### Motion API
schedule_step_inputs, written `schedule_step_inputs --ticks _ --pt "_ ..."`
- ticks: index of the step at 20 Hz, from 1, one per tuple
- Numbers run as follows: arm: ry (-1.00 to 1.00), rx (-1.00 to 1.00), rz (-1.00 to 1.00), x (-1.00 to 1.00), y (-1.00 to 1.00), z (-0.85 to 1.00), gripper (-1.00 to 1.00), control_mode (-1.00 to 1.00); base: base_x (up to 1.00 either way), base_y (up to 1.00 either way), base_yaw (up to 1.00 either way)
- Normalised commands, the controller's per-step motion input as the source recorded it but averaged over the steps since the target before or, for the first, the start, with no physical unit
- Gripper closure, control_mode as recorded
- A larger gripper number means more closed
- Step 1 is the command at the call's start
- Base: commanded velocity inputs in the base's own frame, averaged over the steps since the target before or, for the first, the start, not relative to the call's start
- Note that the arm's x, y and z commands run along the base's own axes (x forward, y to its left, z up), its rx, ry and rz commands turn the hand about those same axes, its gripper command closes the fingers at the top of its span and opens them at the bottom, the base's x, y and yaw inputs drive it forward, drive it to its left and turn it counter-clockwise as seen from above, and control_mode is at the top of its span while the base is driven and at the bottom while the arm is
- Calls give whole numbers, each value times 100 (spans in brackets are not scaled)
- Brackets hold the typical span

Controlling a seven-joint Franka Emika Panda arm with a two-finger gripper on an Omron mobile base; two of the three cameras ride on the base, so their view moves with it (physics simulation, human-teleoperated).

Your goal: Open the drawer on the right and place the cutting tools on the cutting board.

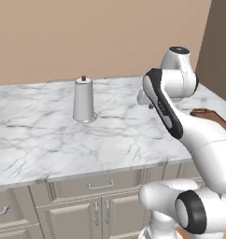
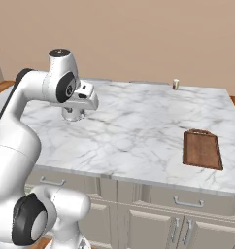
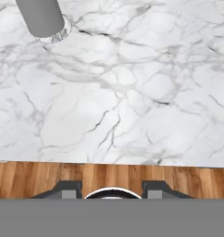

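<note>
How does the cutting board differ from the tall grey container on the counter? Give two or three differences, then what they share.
The cutting board is reddish-brown wood; the grey container is plain grey. The board lies flat and low; the container stands upright and tall. The board is rectangular; the container is round and tapered, with a small dark knob on top. Both rest on the marble counter.

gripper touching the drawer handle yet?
Apart. Right base view: gripper is above the countertop, far from the drawer handle.
</note>
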Motion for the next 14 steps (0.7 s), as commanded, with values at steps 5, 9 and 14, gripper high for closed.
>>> schedule_step_inputs --ticks 5,9,14 --pt "1 6 -5 -27 -12 -12 -100 -100 0 0 0" --pt "2 6 -19 -29 -37 -31 -100 -100 0 0 0" --pt "0 10 -28 -23 -75 -27 -100 -100 0 0 0"
